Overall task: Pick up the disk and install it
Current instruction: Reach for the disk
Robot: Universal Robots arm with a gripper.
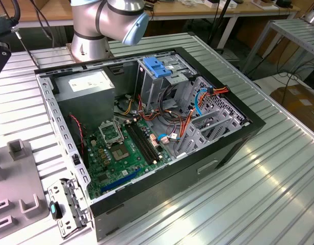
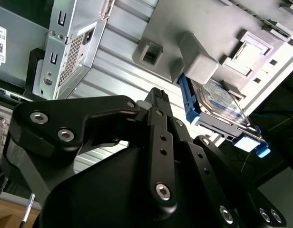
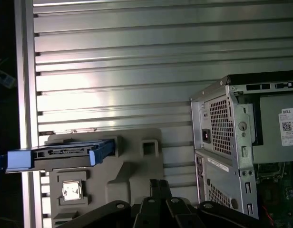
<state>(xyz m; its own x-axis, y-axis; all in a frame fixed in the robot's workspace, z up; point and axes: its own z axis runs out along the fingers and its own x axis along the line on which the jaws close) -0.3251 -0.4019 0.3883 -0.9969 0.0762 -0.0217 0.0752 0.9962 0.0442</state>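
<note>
Disk: stands on edge in grey holder on ribbed surface, beside open computer case; not yet picked up, not installed; claw: clenched, empty, near holder, apart from disk.

Open computer case lies on ribbed metal table; green motherboard and grey power supply inside; grey fixture rests just beside.

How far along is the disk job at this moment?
Nothing looks done yet: the disk rests on its grey holder, outside the open computer case. The gripper hangs near the disk, not touching it. Both the pickup and the installing remain.
</note>
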